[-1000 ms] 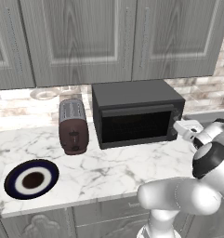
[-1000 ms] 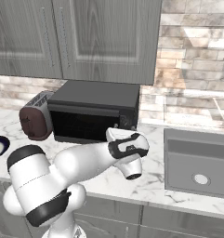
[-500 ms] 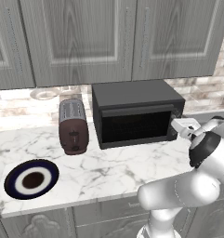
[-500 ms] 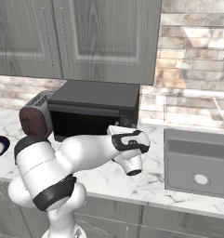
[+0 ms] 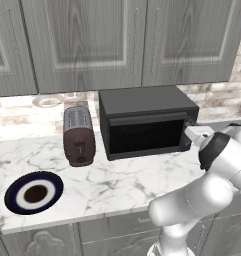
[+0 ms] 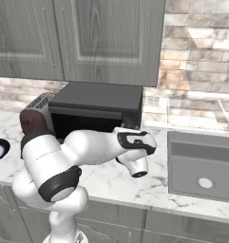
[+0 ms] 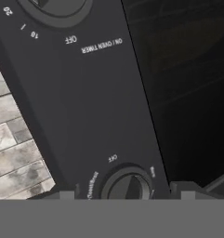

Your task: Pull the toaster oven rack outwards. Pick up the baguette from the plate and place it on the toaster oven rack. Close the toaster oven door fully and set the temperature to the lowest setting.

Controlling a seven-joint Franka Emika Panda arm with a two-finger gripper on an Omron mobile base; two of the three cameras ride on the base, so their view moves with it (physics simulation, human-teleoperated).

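The black toaster oven stands at the back of the counter with its door closed. My gripper is up against the control strip on the oven's right side. In the hand view the gripper straddles the lower knob, and its fingertips stand apart on either side without touching it. A second dial sits at the top of the strip. The dark door glass hides the rack. The round navy plate lies bare at the front left. The baguette is out of view.
A maroon slot toaster stands left of the oven. A sink is sunk into the counter to the oven's right. Grey cabinets hang overhead, and a brick wall runs behind. My own arm crosses in front of the oven.
The hand has rolled and edged slightly closer to the control strip, and the elbow has swung round. The oven, toaster and plate have stayed put.
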